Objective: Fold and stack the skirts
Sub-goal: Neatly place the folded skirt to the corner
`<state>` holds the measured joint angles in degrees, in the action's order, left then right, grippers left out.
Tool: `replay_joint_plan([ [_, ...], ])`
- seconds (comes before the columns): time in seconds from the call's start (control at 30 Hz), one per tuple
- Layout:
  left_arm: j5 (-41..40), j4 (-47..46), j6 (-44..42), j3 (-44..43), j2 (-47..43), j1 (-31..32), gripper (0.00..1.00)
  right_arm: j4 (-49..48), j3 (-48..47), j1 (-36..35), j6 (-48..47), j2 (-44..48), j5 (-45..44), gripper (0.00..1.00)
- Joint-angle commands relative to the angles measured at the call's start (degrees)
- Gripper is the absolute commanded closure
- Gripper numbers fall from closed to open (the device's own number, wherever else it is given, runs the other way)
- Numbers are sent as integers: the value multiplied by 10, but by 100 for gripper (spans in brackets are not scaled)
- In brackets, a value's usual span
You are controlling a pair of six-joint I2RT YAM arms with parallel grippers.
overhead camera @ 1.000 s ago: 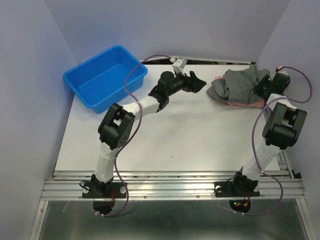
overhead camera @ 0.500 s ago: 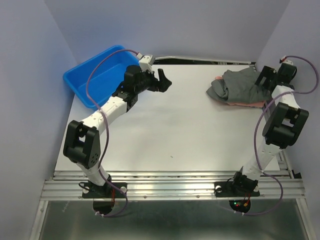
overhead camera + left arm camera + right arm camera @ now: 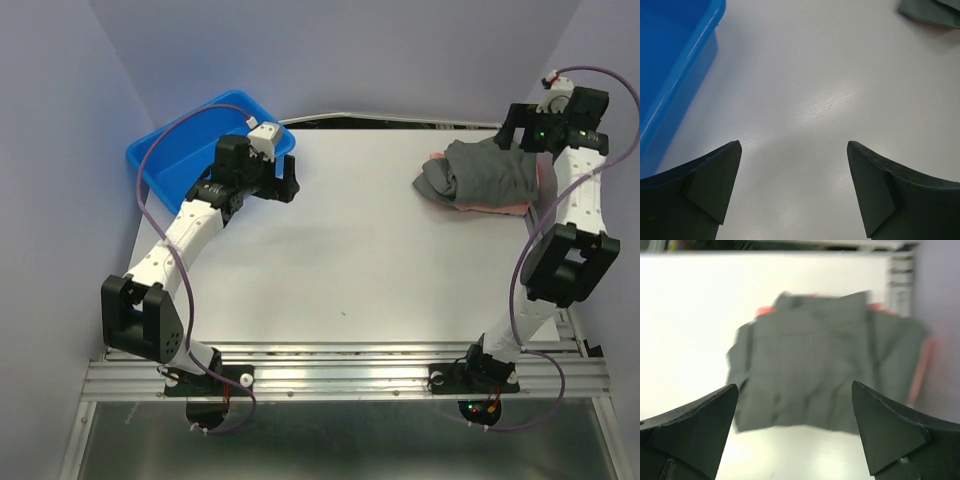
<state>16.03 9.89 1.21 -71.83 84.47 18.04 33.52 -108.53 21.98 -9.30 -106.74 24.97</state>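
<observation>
The dark grey skirt lies folded at the table's far right, on top of the salmon-pink skirt, whose edges stick out below and to the right. My right gripper hovers open and empty high above the pile's back right part. In the right wrist view, the grey skirt fills the middle with pink edges beside it, slightly blurred, and the gripper is open above it. My left gripper is open and empty over bare table beside the blue tub. It is also open in its wrist view.
The blue plastic tub stands at the far left corner; its wall shows left of my left fingers. A corner of the grey skirt shows at the top right there. The white table has purple walls on three sides.
My left arm swung left from the table's middle back to beside the tub. My right arm rose and drew back from the skirt pile. The skirts have not moved.
</observation>
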Motion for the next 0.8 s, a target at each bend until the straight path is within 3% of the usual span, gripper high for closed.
replay_joint_plan([
  [0.0, -20, 88, -68, -30, -16, 8, 2, 66, 88, -102, -37, 69, 64, 0],
  [0.23, -52, 108, -129, 8, -21, 11, 1, -30, 339, -267, -26, 178, 54, 0],
  [0.33, -73, 121, -149, 20, -23, 16, 2, -48, 392, -317, -11, 206, 46, 0],
  [0.5, -77, 123, -143, 49, -32, 23, 1, -52, 471, -336, -2, 249, 52, 0],
  [0.77, -90, 123, -133, 32, -32, 55, 2, -46, 486, -336, -5, 283, 55, 0],
])
